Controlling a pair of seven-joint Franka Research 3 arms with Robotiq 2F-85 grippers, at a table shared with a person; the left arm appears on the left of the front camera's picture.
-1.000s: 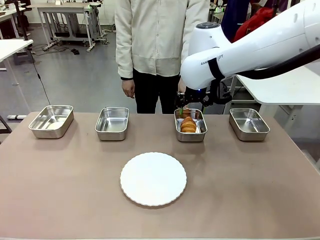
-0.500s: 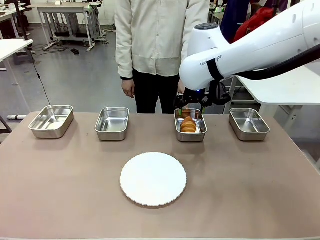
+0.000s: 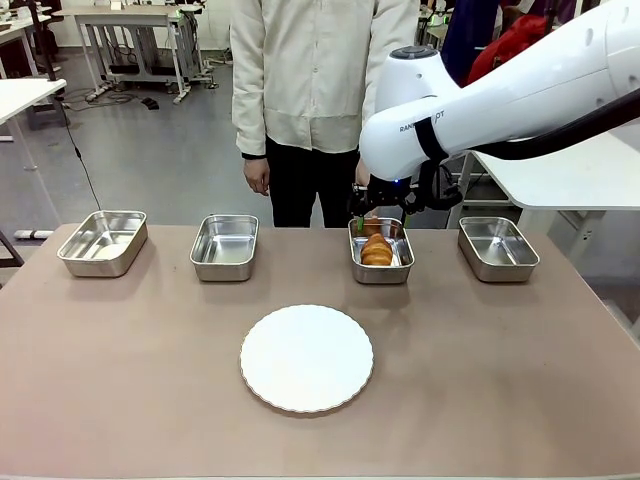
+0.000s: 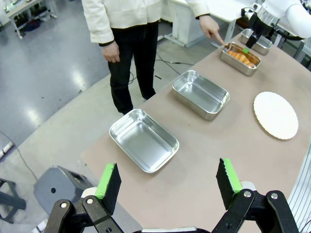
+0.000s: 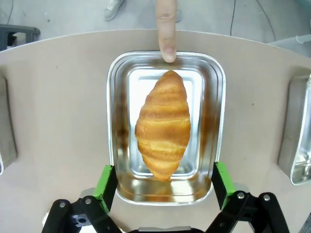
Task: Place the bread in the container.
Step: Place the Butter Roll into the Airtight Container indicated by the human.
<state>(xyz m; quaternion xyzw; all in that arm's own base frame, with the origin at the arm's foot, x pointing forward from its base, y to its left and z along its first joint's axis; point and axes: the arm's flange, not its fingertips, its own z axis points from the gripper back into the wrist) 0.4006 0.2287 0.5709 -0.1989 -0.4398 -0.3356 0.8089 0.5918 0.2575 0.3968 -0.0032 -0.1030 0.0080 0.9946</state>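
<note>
Our right gripper (image 5: 164, 182) hangs above the near end of the container (image 5: 216, 87) with its jaws spread wide and nothing between them; each green pad sits over one of the tray's long rims. Inside that steel tray lies the bread (image 5: 163, 124), lengthwise along the middle, with bare metal showing on both sides and at both tapered ends. At the far rim a person's finger (image 5: 166, 29) points down, its tip just beside the bread's far end.

From the front we see the right gripper (image 3: 380, 212) over the back edge of the container (image 3: 381, 273), third from our left in a row of four look-alike trays, with the bread (image 3: 377, 249) resting in it. The neighbouring tray (image 3: 498, 248) to the right stands apart from it, as does the second tray (image 3: 224, 246) to the left, leaving open table on both sides.

Our left gripper (image 4: 167, 183) is also spread apart and holds nothing, high over the table's left end, short of the leftmost tray (image 4: 143, 140).

A round white plate (image 3: 306, 357) lies near the middle of the brown table (image 3: 120, 380), well apart from the trays. Beyond the table the person (image 3: 315, 90) stands on a grey floor, with other white tables behind.
</note>
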